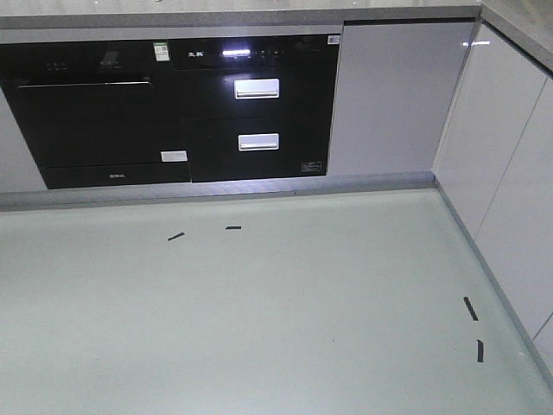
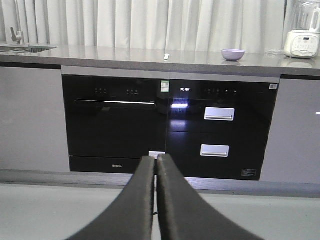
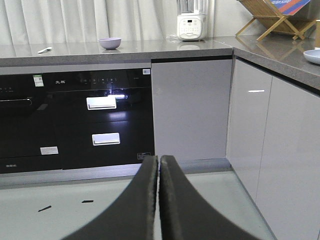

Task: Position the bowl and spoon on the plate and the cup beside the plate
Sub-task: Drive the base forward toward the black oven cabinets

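Observation:
The pale purple bowl (image 2: 233, 54) (image 3: 110, 43) sits on the grey countertop above the black ovens. The small pale spoon (image 2: 166, 56) (image 3: 44, 49) lies to its left on the same counter. A pale blue plate (image 3: 312, 56) shows partly at the right edge, on the side counter. A tan sliver (image 3: 318, 34) behind it may be the cup; too little shows to tell. My left gripper (image 2: 156, 159) and right gripper (image 3: 158, 159) are both shut on nothing, held level a little above counter height and far from the counter. The front view shows neither gripper nor any task object.
A white blender (image 3: 192, 22) (image 2: 302, 40) stands right of the bowl. A wooden rack (image 3: 270, 17) is on the side counter, a sink (image 2: 22, 48) at the far left. Black ovens (image 1: 173, 104) and grey cabinets (image 1: 389, 95) face me; black tape marks (image 1: 471, 309) lie on the floor.

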